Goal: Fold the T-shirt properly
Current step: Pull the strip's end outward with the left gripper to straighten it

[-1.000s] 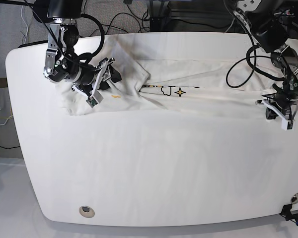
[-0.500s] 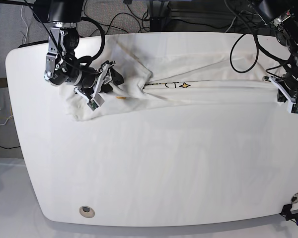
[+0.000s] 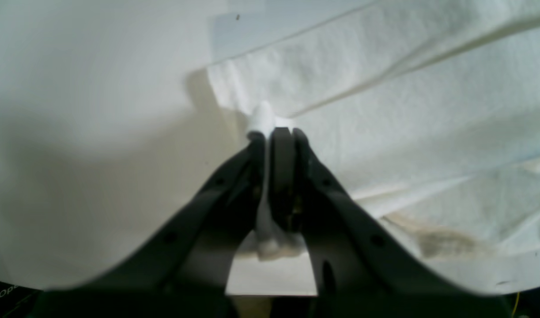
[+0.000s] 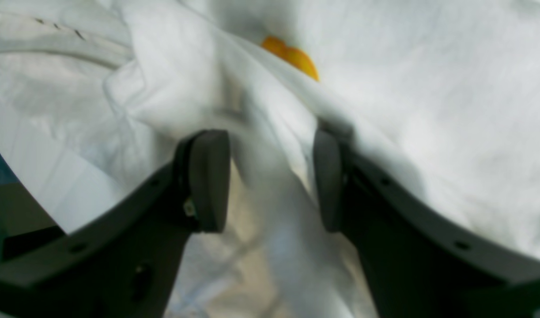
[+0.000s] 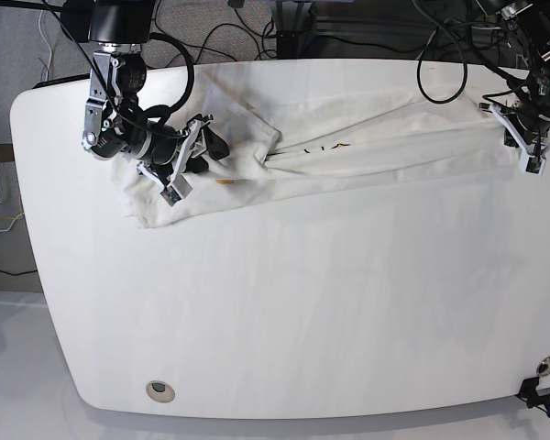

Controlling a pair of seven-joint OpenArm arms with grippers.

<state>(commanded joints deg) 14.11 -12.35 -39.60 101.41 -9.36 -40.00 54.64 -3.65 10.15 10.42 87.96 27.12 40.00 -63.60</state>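
T-shirt [image 5: 367, 147] lies bunched in a band along the far counter [image 5: 284, 312]. Soft, light, drapey; grab hems or corners. Left tool [image 3: 276, 132] clamped on its edge, right tool [image 4: 270, 176] apart, straddling a fold.

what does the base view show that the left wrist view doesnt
Only the base view shows the whole layout: the T-shirt stretched in a long band across the far side of the table, the right gripper at its bunched end, an orange spot of print beside it, and cables behind the table.

Only the left wrist view shows the grip up close: the left gripper has its fingers pressed together on a pinched ridge of white cloth.

Both show the left gripper at the shirt's edge, with bare table beside it.
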